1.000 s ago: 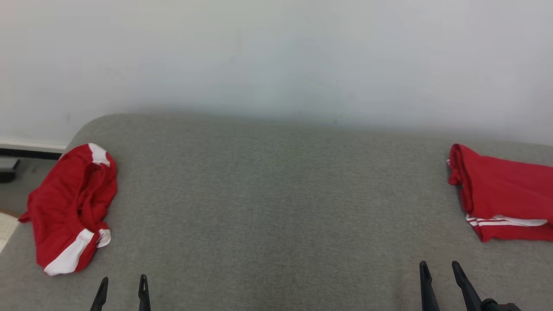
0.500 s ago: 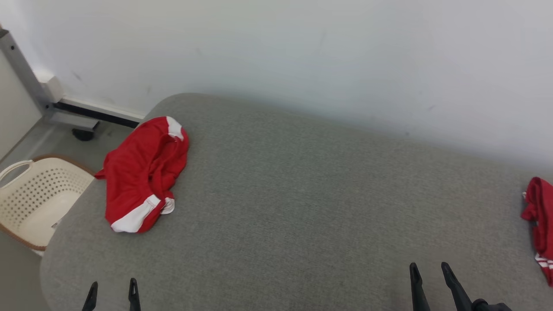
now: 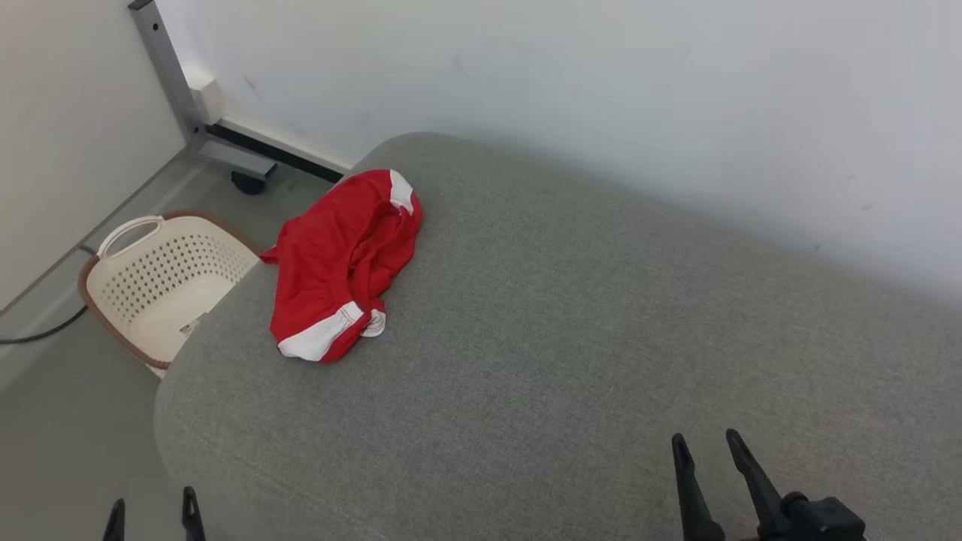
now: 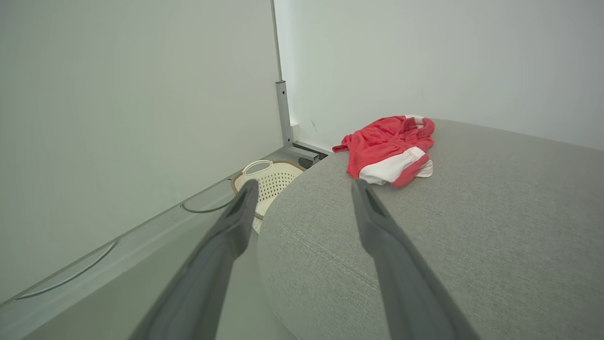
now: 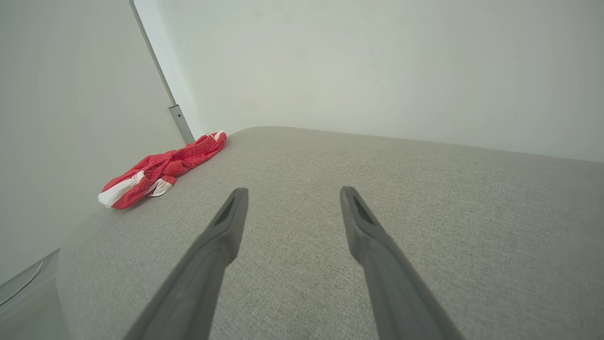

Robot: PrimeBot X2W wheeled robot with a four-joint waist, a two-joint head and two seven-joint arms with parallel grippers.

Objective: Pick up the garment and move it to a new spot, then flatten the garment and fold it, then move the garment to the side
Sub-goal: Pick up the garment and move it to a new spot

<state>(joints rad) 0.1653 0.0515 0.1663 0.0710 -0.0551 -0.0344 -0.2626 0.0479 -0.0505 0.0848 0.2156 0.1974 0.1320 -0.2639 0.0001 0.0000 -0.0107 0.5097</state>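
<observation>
A crumpled red garment [image 3: 342,263] with white bands lies near the left end of the grey padded surface [image 3: 571,330]. It also shows in the left wrist view as the garment [image 4: 389,148] ahead and to the right, and in the right wrist view as the garment [image 5: 160,170] far left. My left gripper [image 3: 150,515] is open at the lower left, beyond the surface's near-left edge and well short of the garment. My right gripper [image 3: 706,451] is open over the surface's near right, holding nothing. The open left gripper [image 4: 302,193] and open right gripper [image 5: 290,200] are empty.
A cream perforated basket [image 3: 161,282] with a brown rim stands on the floor left of the surface, also seen as the basket [image 4: 269,177]. A grey metal post [image 3: 169,75] on a castor stands against the white wall. A cable [image 3: 37,330] runs along the floor.
The camera has swung to the left: the garment now sits nearer the picture's middle, the basket has come fully into view, and a second red garment at the right has left the picture.
</observation>
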